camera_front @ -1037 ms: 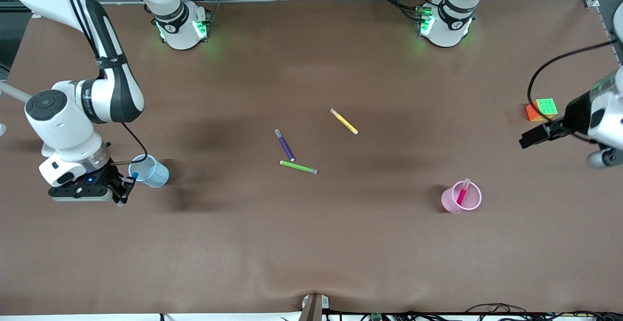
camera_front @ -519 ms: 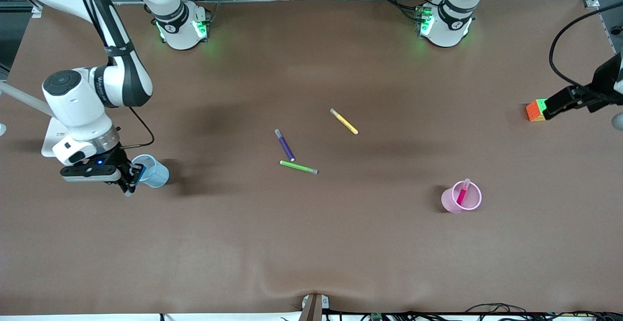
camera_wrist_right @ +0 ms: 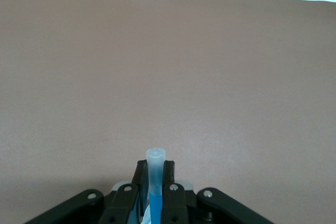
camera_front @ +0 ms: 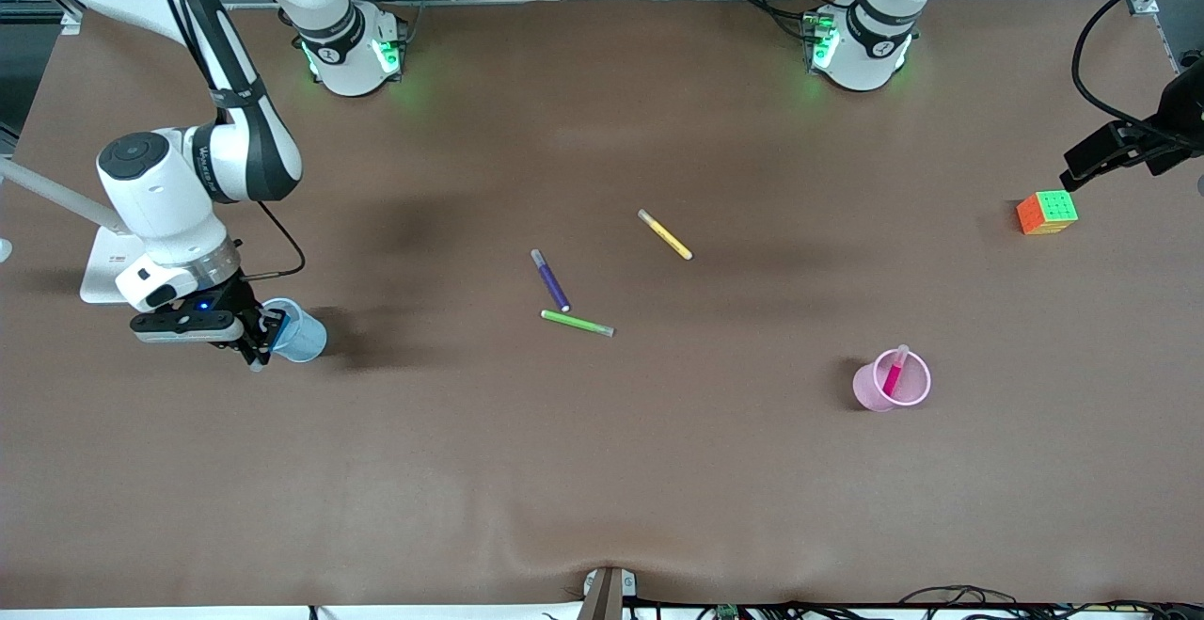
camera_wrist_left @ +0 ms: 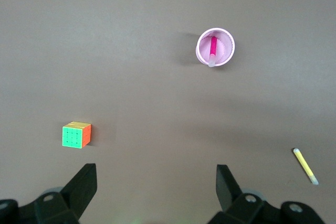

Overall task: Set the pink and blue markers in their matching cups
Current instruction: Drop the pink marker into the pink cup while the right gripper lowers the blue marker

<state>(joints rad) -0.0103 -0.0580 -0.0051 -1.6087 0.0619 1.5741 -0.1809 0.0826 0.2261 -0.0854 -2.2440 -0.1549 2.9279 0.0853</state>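
My right gripper [camera_front: 260, 338] is shut on the blue marker [camera_wrist_right: 156, 178] and holds it tilted at the rim of the pale blue cup [camera_front: 301, 331], near the right arm's end of the table. The marker's pale end sticks out past the fingers [camera_wrist_right: 139, 174] in the right wrist view. The pink cup [camera_front: 894, 381] stands toward the left arm's end with the pink marker [camera_front: 893, 373] leaning inside it; both show in the left wrist view, cup [camera_wrist_left: 227, 51] and marker [camera_wrist_left: 212, 50]. My left gripper [camera_wrist_left: 155, 182] is open and empty, high over the table's edge near the cube.
A dark purple pen [camera_front: 550, 279], a lime-green pen [camera_front: 577, 323] and a yellow pen [camera_front: 665, 234] lie mid-table. A colour cube [camera_front: 1047, 212] sits at the left arm's end. A flat white plate [camera_front: 94, 272] lies by the right arm.
My right gripper has carried the blue marker closer to the blue cup, up to its rim. My left arm has pulled back and up, uncovering the cube.
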